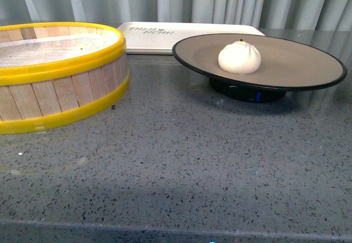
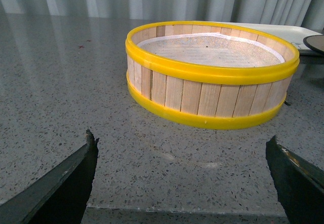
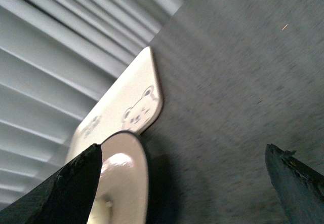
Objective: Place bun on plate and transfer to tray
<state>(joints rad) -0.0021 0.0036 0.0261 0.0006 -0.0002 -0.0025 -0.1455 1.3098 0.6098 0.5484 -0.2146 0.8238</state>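
Bun [image 1: 240,58] on plate [image 1: 300,62] right of centre, tray [image 1: 151,38] behind at top, left hand [image 2: 181,143] and right hand [image 3: 182,150] both spread wide, empty

Bun [image 1: 240,58]: small, round, white, pleats gathered into twisted top. Seated upright on plate, slightly left of plate's centre.

Plate [image 1: 300,70]: wide, shallow, round. Tan matte inside, black rim, black raised foot seen beneath. Stood level, right of centre.

Tray [image 1: 159,38]: flat, rectangular, cream-white, rounded corners. Dark lettering printed near left end; bear face printed near one corner, shown in right wrist view. Laid flat at far side, behind plate. Tray's near edge overlapped by plate's left rim in front view; contact cannot be told.
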